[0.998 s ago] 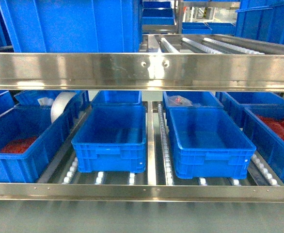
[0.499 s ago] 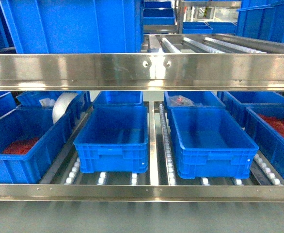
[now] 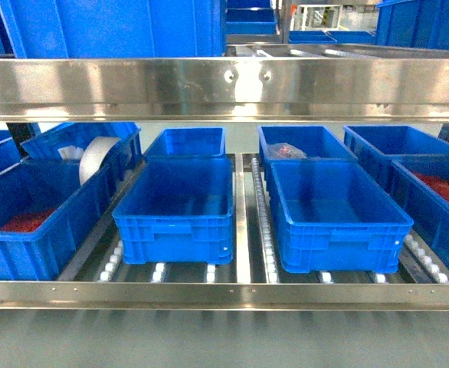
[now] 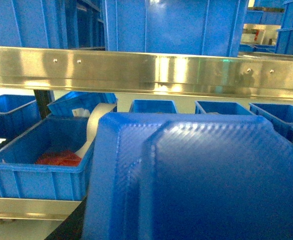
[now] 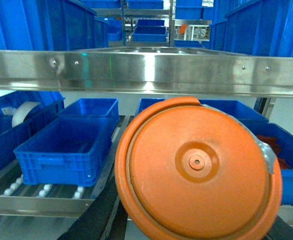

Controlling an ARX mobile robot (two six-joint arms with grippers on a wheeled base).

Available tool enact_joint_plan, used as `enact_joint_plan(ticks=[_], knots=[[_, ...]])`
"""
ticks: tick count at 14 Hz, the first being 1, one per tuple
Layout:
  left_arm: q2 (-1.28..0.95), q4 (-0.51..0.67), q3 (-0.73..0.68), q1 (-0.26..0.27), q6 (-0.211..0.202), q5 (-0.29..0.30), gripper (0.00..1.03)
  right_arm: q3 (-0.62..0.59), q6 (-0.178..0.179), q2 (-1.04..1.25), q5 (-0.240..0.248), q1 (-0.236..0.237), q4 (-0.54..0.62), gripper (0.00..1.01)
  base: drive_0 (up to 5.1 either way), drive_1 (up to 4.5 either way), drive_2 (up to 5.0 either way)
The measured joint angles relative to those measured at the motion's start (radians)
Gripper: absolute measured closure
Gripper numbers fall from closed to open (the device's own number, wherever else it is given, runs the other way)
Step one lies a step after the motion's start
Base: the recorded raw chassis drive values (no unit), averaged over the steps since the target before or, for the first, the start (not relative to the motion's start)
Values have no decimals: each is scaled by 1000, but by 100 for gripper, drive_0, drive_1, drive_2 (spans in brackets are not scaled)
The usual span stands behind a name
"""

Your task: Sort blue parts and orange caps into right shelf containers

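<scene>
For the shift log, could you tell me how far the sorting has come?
Nothing looks delivered: the two front containers show bare floors. In hand: a blue part fills the left wrist view, an orange cap the right. Both drops remain.

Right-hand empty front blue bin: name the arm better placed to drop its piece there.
Right, probably: its wrist view has the round orange plastic cap directly before that ribbed blue bin, whereas the left's view, filled by the chunky blue plastic part, faces further left.
</scene>
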State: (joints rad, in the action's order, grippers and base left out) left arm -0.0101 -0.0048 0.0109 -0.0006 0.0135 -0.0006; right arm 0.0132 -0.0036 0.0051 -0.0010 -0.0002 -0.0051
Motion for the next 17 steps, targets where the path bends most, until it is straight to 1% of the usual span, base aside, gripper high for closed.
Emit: enact_joint_plan(ticks=[17], knots=[[0,-3,0,0,-3,-1,60,0,3,0,0,0,0,58,0,0,0]])
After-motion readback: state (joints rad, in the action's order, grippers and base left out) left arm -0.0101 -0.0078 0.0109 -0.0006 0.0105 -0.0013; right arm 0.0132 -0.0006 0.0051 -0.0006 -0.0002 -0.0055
